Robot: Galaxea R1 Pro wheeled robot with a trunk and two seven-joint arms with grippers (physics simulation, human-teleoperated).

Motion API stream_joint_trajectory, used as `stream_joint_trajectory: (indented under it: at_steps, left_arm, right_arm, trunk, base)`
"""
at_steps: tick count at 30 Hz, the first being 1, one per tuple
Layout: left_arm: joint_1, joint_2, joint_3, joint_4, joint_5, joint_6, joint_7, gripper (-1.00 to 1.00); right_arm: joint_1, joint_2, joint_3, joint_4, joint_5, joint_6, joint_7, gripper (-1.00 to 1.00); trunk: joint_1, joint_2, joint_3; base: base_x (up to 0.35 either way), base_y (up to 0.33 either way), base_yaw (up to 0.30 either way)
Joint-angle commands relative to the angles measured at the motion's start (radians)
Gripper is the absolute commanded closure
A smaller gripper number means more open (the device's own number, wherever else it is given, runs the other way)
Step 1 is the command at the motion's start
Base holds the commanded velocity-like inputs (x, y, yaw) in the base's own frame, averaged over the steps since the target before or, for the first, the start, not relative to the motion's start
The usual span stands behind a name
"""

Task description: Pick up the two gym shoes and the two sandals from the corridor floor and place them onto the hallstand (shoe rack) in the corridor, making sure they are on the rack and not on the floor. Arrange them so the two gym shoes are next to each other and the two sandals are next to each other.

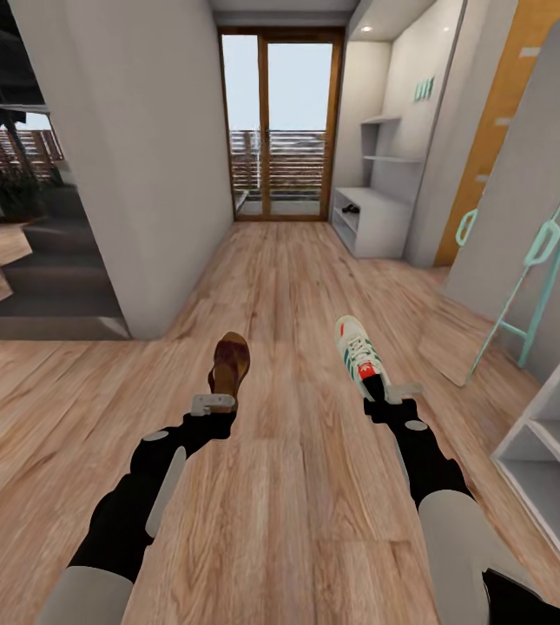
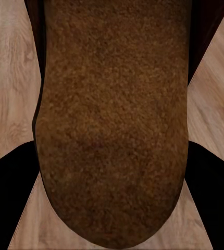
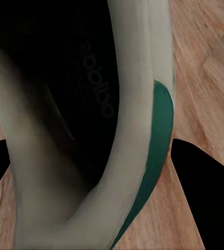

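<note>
The left claw (image 1: 213, 404) is clamping the heel of a flat brown leather-look sandal (image 1: 229, 363), carrying it above the warm brown wood-plank floor (image 1: 288, 486). The right claw (image 1: 392, 395) is gripping the heel of a white lace-up sneaker with green stripes (image 1: 359, 351). The light grey hallstand (image 1: 373, 217) is standing far down the corridor on the right.

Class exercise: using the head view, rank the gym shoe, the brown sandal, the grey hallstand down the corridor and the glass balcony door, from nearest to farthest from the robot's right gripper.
1. Gym shoe: held in the right gripper itself.
2. Sandal: to the left, in the left gripper.
3. Hallstand: far ahead, along the right wall.
4. Balcony door: corridor's end, just beyond the hallstand.
</note>
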Motion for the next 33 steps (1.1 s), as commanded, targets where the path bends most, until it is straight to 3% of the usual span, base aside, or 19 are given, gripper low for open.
stream_joint_trajectory:
  at_steps: [1, 33]
  left_arm:
    - [-0.001, 0.000, 0.001, -0.001, 0.011, 0.006, 0.002, 1.00]
    - [-0.001, 0.000, 0.001, -0.001, 0.011, 0.006, 0.002, 1.00]
  right_arm:
    - [-0.001, 0.002, -0.007, -0.003, 0.010, 0.003, 0.010, 1.00]
    - [-0.001, 0.002, -0.007, -0.003, 0.010, 0.003, 0.010, 1.00]
  trunk:
    - [0.000, 0.000, -0.001]
    - [0.000, 0.000, -0.001]
  base:
    - [0.346, 0.000, 0.055]
    - [0.346, 0.000, 0.026]
